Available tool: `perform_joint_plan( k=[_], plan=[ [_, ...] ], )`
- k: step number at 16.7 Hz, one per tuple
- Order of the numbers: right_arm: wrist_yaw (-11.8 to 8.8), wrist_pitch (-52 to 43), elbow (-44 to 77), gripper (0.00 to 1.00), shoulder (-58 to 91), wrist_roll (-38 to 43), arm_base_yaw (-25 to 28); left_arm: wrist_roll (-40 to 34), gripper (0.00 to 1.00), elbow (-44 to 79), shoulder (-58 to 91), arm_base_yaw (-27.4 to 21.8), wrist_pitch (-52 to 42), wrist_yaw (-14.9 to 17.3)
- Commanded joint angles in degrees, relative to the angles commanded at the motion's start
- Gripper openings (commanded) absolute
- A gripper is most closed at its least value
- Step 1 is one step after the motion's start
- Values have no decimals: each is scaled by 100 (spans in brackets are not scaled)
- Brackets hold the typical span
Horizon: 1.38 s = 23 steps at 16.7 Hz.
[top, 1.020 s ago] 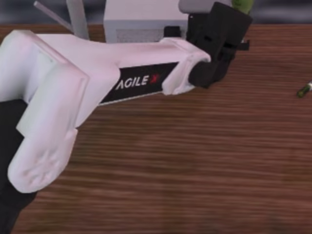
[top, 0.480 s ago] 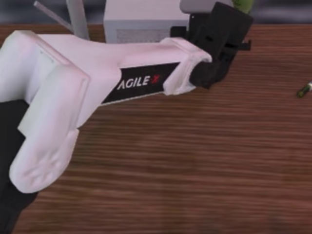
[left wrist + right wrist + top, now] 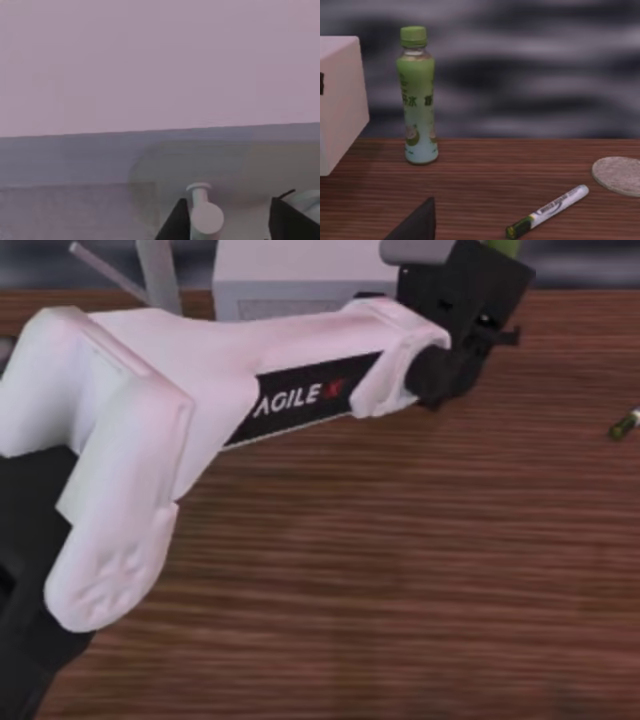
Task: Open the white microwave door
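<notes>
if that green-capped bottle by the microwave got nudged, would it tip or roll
Probably tips: the bottle stands upright, tall and narrow on a small base. Once down, its round body would likely roll on the table. It looks like thin plastic, so probably light unless full.

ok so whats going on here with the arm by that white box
The left arm is stretched across the table to the white microwave at the far edge. The left gripper sits at its front, jaws open on either side of a small white knob. Whether the door has begun to open cannot be told. The right arm is outside the top view; its wrist view shows a green bottle and a marker.
</notes>
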Motion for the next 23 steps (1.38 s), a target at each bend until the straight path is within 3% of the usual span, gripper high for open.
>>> perform_joint_plan(
  k=[10,13,16,23],
  plan=[
    [0,0,0,100,0,0,0,-931,0,4184,1552,344,-4891,1138],
    [0,0,0,100,0,0,0,-1157,0,5124,1849,454,-5930,1457],
    [0,0,0,100,0,0,0,-1281,0,5590,1996,522,-6423,1641],
    [0,0,0,100,0,0,0,-1291,0,5628,2007,528,-6462,1656]
  ],
)
